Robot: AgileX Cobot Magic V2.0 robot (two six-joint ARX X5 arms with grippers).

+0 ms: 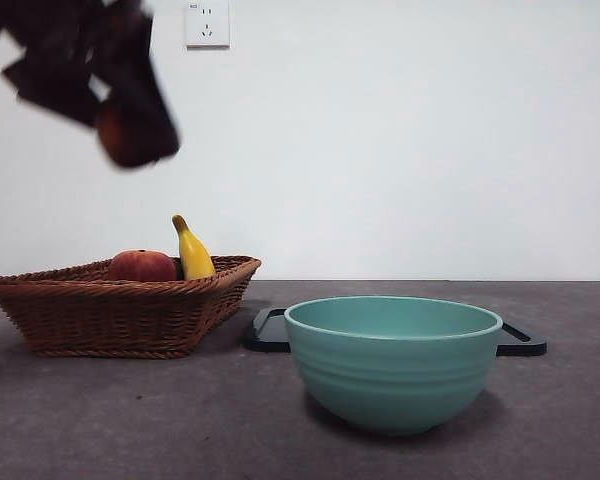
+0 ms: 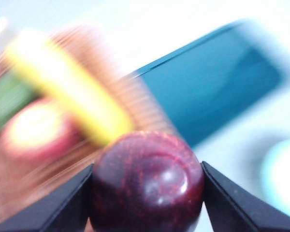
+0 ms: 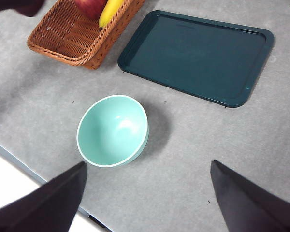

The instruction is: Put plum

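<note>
Aloft, glossy round plum [image 2: 147, 181] — jaws clamped, woven basket [image 1: 120, 310] below

Even, soft light fills all 3 views. In the front view the white wall is bright, and the bowl [image 1: 393, 360] and basket [image 1: 120, 305] cast only faint, diffuse shadows on the grey table [image 1: 130, 420]; the arm at upper left is dark and smeared by motion blur. The left wrist view is heavily blurred and washed out: banana [image 2: 67, 87], peach [image 2: 36, 128], basket and tray [image 2: 210, 82] streak together, while the plum [image 2: 147, 183] stays fairly sharp with a small white glare spot. The right wrist view is sharp, the bowl throwing a soft shadow toward the tray.
</note>
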